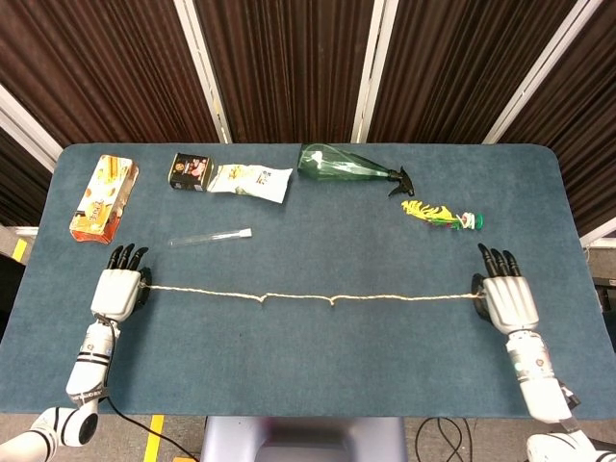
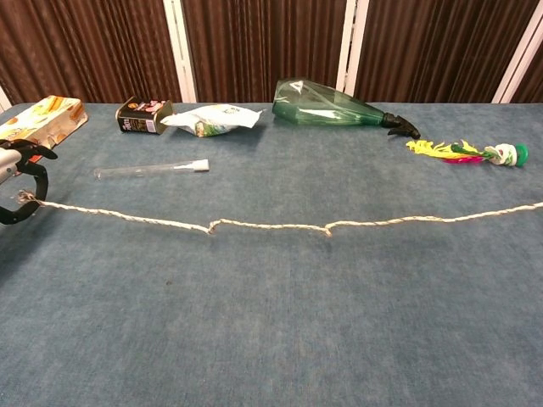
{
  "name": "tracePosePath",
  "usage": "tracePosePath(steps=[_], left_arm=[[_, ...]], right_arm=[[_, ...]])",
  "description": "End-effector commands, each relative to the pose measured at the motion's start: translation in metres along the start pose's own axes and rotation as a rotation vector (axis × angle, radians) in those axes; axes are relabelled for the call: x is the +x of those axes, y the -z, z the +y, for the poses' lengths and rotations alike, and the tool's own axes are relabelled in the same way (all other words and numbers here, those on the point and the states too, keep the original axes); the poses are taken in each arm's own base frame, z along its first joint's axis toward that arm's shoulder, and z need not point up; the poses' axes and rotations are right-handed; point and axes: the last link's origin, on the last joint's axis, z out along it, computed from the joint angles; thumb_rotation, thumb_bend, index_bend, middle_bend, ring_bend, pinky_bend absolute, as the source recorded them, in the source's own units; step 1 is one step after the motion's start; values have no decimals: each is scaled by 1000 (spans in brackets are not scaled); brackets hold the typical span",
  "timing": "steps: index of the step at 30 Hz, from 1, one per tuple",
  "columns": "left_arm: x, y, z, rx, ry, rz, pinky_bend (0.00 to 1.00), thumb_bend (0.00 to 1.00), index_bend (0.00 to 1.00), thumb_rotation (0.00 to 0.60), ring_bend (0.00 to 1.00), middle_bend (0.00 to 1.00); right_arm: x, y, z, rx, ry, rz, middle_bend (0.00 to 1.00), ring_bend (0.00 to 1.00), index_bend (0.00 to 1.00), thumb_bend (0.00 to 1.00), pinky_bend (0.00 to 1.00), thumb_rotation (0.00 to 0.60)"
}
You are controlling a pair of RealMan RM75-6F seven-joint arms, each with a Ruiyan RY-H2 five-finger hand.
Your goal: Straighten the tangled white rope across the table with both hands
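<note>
The white rope (image 1: 308,297) (image 2: 271,225) lies nearly straight across the blue table (image 1: 308,375), with two small kinks near its middle. My left hand (image 1: 117,291) (image 2: 17,182) pinches the rope's left end near the table's left side. My right hand (image 1: 505,299) pinches the right end at the far right; the chest view cuts that hand off at its right edge, showing only the rope running out of frame.
Behind the rope lie a clear test tube (image 1: 210,237), an orange box (image 1: 103,196), a dark can (image 1: 191,171), a white snack bag (image 1: 250,180), a green spray bottle (image 1: 346,166) and a feathered shuttlecock toy (image 1: 441,215).
</note>
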Motion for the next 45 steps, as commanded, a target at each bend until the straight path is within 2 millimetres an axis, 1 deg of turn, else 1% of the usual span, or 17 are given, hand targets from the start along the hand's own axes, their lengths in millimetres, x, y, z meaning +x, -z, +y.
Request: tracePosePath(steps=[1,8,15,26,34,37,39,40,45], left_arm=[[-2,1,-4,9,-3,-5,86,482,619,600,4,121],[-6,0,-14,45,7,-23,87,481,620,600,5,121],[-10,0,-14,38,6,-34,87,480,620,600,4,121],[-21,1,-4,19,9,-58,88,482,616,600,8,122],[-25,1,0,9,2,-67,87,481,615,600,8,123],[-26,1,0,7,1,-69,87,484,609,600,9,123],[-27,1,0,5,3,-75,87,483,585,600,9,121],[-28,1,1,3,4,-79,87,483,555,600,9,119],[-32,3,4,-22,28,-105,90,479,360,600,11,116]], right_arm=[[-3,2,11,-29,0,-10,88,0,753,579,0,600],[-12,1,31,-79,11,-34,88,0,753,580,0,600],[-20,2,40,-97,27,-55,88,0,753,579,0,600],[-39,0,42,-96,60,-115,88,0,742,579,0,600],[-53,-4,41,-102,63,-149,88,0,707,579,0,600],[-55,-6,42,-104,66,-154,88,0,669,579,0,600],[-57,-6,42,-106,65,-160,89,0,613,579,0,600],[-58,-7,41,-106,66,-163,89,0,581,579,0,600],[-62,-8,40,-108,64,-176,85,0,452,579,0,600]])
